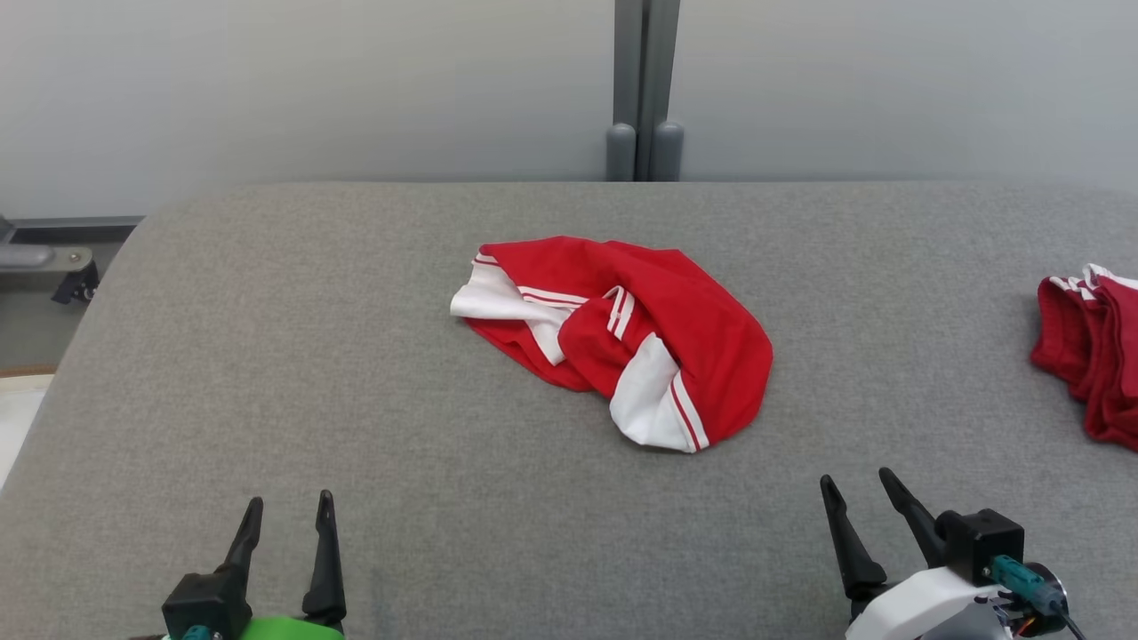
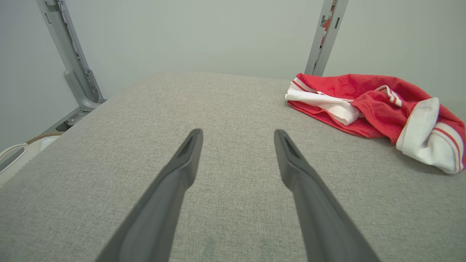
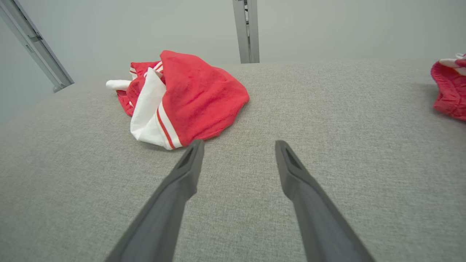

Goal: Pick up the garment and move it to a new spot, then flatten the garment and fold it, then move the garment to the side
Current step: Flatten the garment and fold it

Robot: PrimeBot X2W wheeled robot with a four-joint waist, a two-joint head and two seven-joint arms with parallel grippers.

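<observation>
Crumpled red and white garment lies in the middle of the grey fabric desk, held by nothing.
It is bunched up, with white bands and thin stripes showing among the red folds. The left end effector and the right end effector are at the near edge, both with fingers spread apart and empty, well apart from the garment. A second red garment lies at the right edge, and a grey metal post stands behind the desk.
</observation>
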